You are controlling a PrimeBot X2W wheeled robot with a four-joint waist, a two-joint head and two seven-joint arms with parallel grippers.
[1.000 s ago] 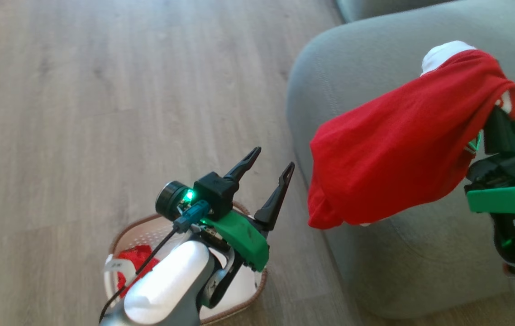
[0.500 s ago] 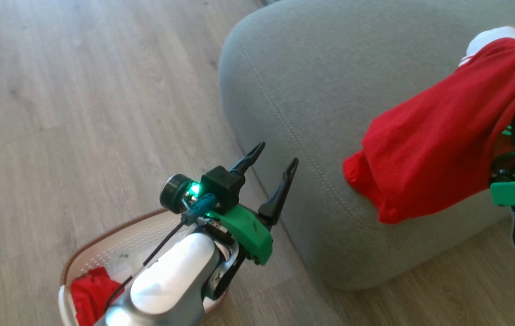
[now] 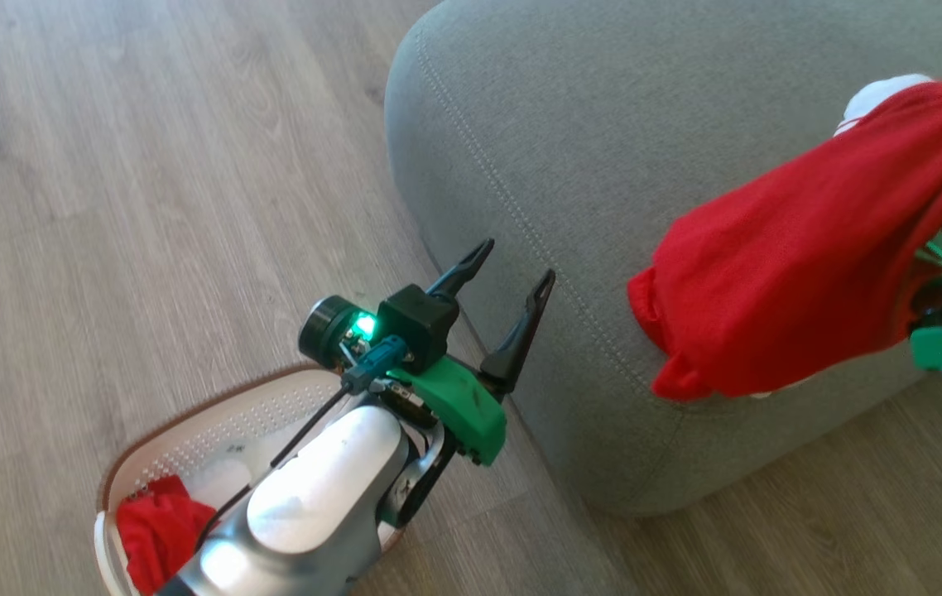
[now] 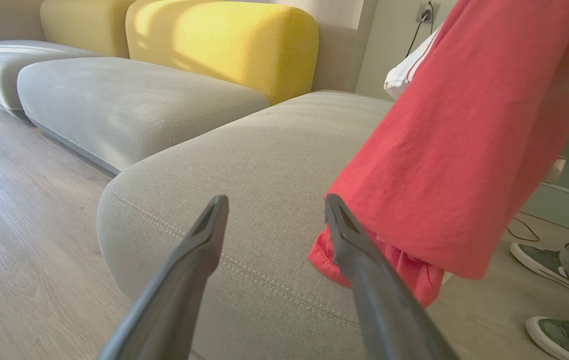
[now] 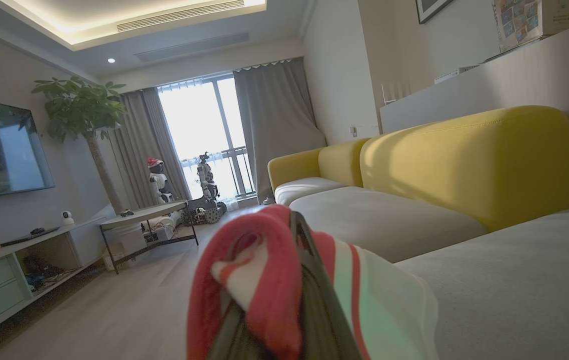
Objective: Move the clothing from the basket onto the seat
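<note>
A red cloth (image 3: pixel 152 538) is seen in the basket (image 3: pixel 206 430) on the floor. Above it, the left gripper (image 3: pixel 518 261) is spread wide and empty. A second red garment (image 3: pixel 785 265) is held above the grey seat (image 3: pixel 537 149), pinched tight by the right gripper (image 5: pixel 298 235).
</note>
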